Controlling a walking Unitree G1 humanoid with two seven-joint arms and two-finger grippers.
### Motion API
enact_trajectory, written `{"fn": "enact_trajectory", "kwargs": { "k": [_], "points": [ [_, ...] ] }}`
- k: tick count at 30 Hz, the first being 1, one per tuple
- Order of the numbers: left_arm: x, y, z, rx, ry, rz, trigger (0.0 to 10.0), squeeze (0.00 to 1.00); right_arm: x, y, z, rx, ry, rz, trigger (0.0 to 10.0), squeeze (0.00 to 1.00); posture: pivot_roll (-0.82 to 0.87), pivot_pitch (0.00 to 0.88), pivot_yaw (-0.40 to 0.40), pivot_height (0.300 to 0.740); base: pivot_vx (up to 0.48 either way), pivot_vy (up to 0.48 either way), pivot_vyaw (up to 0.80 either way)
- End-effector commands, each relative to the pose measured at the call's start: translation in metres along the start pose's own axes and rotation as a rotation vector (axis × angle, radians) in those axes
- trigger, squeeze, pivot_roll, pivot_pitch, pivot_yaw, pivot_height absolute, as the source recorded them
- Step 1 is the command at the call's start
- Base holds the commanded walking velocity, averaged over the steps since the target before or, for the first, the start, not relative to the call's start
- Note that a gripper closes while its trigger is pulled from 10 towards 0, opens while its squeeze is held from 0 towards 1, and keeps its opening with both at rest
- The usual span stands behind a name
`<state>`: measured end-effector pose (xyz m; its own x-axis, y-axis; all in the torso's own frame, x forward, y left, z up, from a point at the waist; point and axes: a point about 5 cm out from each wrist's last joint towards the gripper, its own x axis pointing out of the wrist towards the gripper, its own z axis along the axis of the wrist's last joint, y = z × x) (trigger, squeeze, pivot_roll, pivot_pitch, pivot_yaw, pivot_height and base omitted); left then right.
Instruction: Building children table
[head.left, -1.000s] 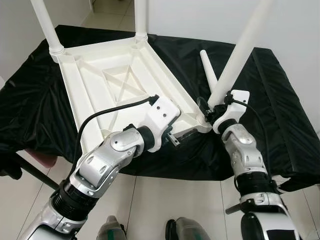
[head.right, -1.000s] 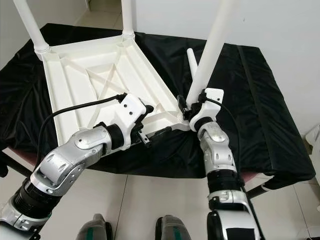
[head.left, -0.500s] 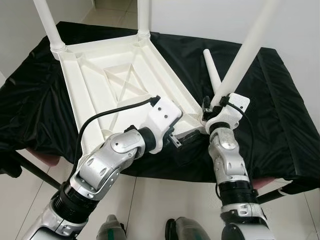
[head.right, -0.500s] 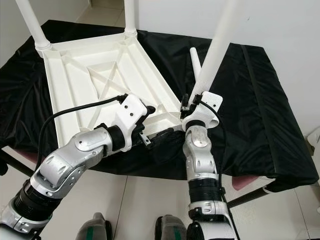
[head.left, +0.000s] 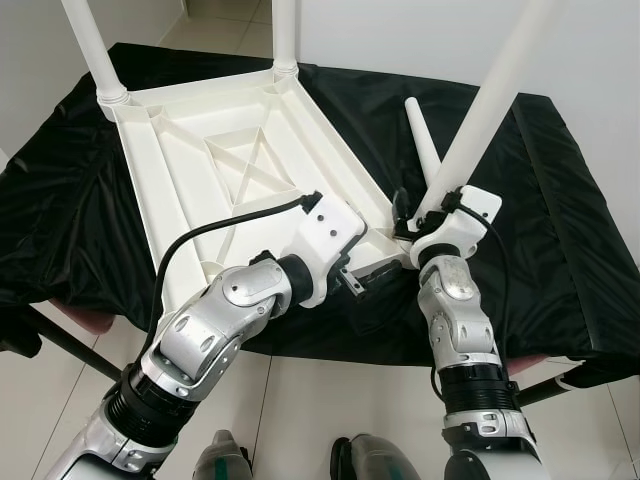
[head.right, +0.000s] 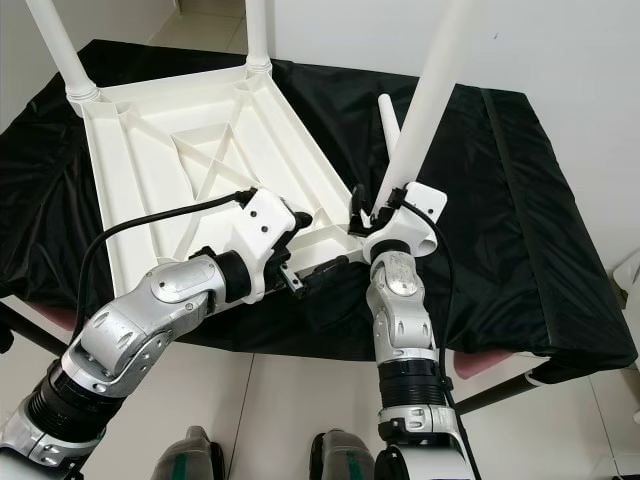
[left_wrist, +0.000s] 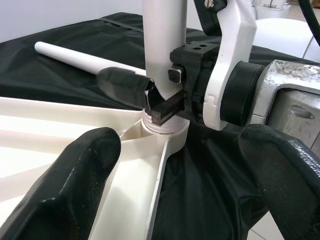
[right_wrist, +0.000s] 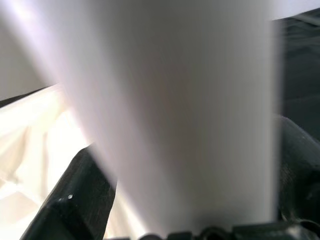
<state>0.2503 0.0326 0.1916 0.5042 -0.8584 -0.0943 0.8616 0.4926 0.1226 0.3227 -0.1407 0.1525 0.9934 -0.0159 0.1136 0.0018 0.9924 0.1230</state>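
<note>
A white plastic children's table (head.left: 235, 160) lies upside down on the counter (head.left: 560, 230), which is draped in black cloth; it occupies the counter's left and middle portion, its near corner reaching the front edge. Two legs (head.left: 92, 50) stand upright in the sockets at the far corners. A third leg (head.left: 480, 115) stands tilted in the near right corner socket (left_wrist: 164, 131). The right claw (left_wrist: 150, 97) is open around this leg just above the socket, one finger on each side. The left claw (head.left: 358, 280) sits at the children's table's near edge, just beside that same corner; its fingers (left_wrist: 75, 185) are spread wide, one over the white frame, the other over the black cloth, gripping nothing. A fourth, loose leg (head.left: 422, 150) lies flat on the cloth behind the tilted leg, toward the counter's right half.
</note>
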Motion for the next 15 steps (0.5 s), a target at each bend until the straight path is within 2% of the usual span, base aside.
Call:
{"fn": "enact_trajectory", "kwargs": {
  "k": [1,8,9,10,12,13,15],
  "points": [
    [0.000,-0.006,-0.001,0.000,0.009,-0.070,10.0,0.00,-0.002,-0.001,-0.002,0.010,0.015,0.020,10.0,1.00,-0.03,0.019,-0.044,0.740,0.000,0.000,0.00],
    [0.000,-0.006,-0.001,0.000,0.007,-0.069,10.0,0.00,-0.003,-0.006,-0.004,-0.007,0.039,0.106,10.0,1.00,-0.04,0.021,-0.041,0.740,0.000,0.000,0.00],
    [0.000,-0.006,-0.001,0.000,0.007,-0.070,10.0,0.00,0.000,-0.011,-0.003,-0.034,0.051,0.169,10.0,0.00,-0.04,0.020,-0.034,0.740,0.000,0.000,0.00],
    [0.000,-0.006,-0.001,0.000,0.007,-0.070,10.0,0.00,0.000,-0.011,-0.003,-0.034,0.051,0.169,10.0,0.00,-0.04,0.020,-0.034,0.740,0.000,0.000,0.00],
    [0.000,-0.005,-0.001,0.002,0.010,-0.071,10.0,0.00,0.007,-0.022,-0.001,-0.096,0.066,0.295,10.0,0.00,-0.04,0.018,-0.031,0.740,0.000,0.000,0.00],
    [0.000,-0.005,-0.001,0.002,0.010,-0.071,10.0,0.00,0.007,-0.022,-0.001,-0.096,0.066,0.295,10.0,0.00,-0.04,0.018,-0.031,0.740,0.000,0.000,0.00],
    [-0.001,-0.004,-0.001,0.005,0.011,-0.071,10.0,0.00,0.013,-0.030,0.001,-0.120,0.082,0.371,10.0,0.00,-0.04,0.018,-0.029,0.740,0.000,0.000,0.00]
  ]
}}
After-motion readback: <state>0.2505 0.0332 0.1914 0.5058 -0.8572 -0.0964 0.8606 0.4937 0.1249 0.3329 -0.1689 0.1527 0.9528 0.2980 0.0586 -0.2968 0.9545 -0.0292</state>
